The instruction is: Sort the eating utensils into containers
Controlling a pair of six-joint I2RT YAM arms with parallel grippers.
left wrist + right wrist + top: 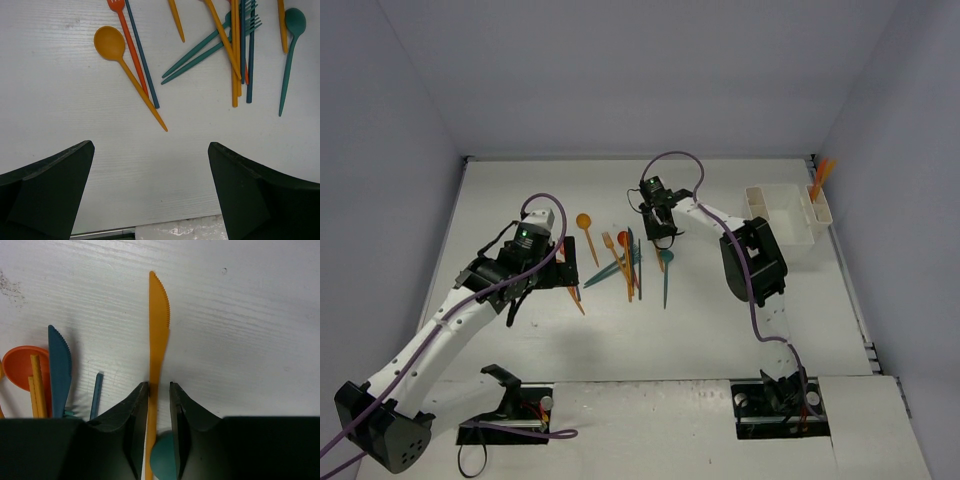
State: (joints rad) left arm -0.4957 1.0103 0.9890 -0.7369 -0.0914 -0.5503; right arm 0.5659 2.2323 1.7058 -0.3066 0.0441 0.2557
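Observation:
Several orange, red-orange and teal utensils [625, 265] lie loose mid-table, also in the left wrist view [235, 55]. The white compartment holder [785, 215] stands at the far right with orange utensils [820, 178] upright in its right end. My right gripper [159, 385] is low over the pile's far side [660, 232]. Its jaws stand narrowly apart around the handle of an orange knife [159, 315] lying on the table. The left finger touches it and a small gap shows on the right. My left gripper [150, 150] is wide open and empty, left of the pile [568, 275].
An orange spoon [112, 45] and a red-orange fork [127, 35] lie nearest my left gripper. A teal knife [60, 365], a red-orange spoon bowl [20, 367] and a teal spoon bowl [164, 460] lie by my right fingers. Walls enclose the table.

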